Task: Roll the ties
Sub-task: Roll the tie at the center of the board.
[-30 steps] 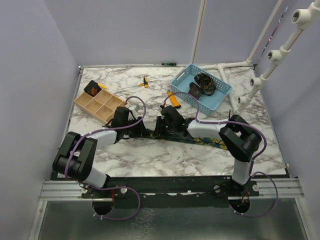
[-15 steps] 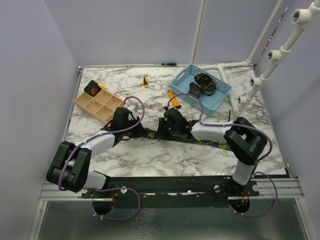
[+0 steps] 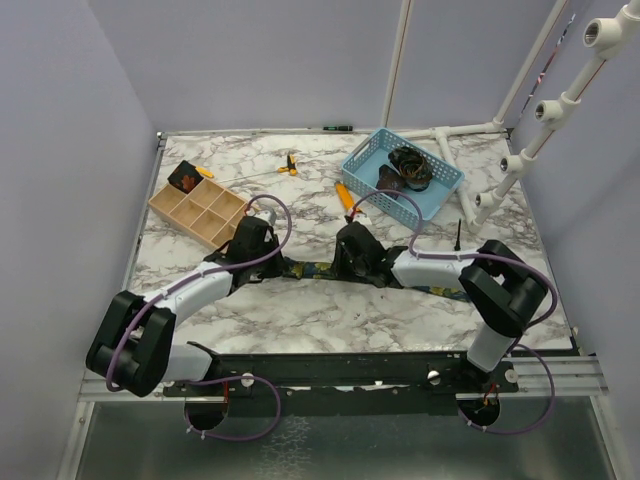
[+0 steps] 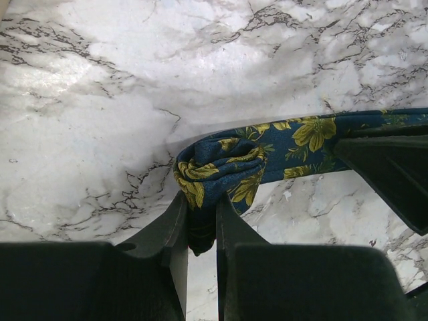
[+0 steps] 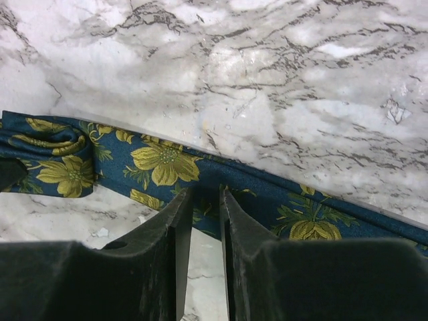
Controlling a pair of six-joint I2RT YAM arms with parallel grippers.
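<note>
A navy tie (image 3: 312, 268) with yellow flowers lies stretched across the marble table (image 3: 300, 310), left to right. Its left end is wound into a small coil (image 4: 215, 167). My left gripper (image 3: 266, 260) (image 4: 200, 215) is shut on that coil, its fingers (image 4: 170, 224) pinching the fabric. Further right along the strip (image 5: 160, 164), my right gripper (image 3: 346, 266) (image 5: 204, 200) is shut narrowly over the near edge of the tie. One right finger (image 4: 394, 174) shows in the left wrist view. Two more rolled ties (image 3: 408, 166) lie in the blue basket (image 3: 440, 195).
A wooden compartment box (image 3: 200, 210) sits at the back left with a dark item (image 3: 185, 178) in one corner cell. Orange-handled tools (image 3: 345, 195) (image 3: 291, 165) lie near the basket. White pipe frames (image 3: 520, 150) stand at the right.
My right gripper has shifted slightly right along the tie. My left jaws have shut on the coiled end. My right jaws widened briefly, then narrowed again on the strip.
</note>
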